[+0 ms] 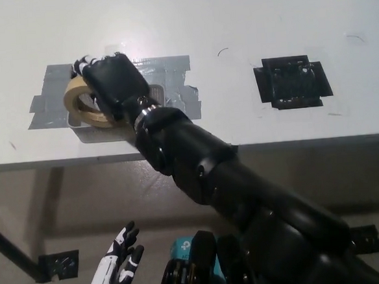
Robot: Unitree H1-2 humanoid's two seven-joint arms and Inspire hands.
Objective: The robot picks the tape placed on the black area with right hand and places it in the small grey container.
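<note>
Right hand: my black right hand reaches across the table and is closed around the roll of tape, gripping it on its right side.
Tape: the tan ring is tilted, held just over the left part of the small grey container; I cannot tell whether its lower edge touches the mesh yet.
Container: most of it is hidden under my hand and forearm; only the left end and a strip of the front wall show. It sits on a patch of grey tape stuck to the table.
Black area: the black patch is bare, well off to the right of the container.
Left hand: my white left hand rests low at the left, below the table edge, fingers spread and holding nothing.
Stage: by my reading, carrying is done and letting go is what is left.
Risk, rim: the ring looks close to the left wall; if I let go here it may catch on the rim and roll out onto the table.
Risk, tilt: released at this angle it may land on edge and bounce.
Risk, view: my own arm hides the opening, so I judge the drop poorly.
</note>
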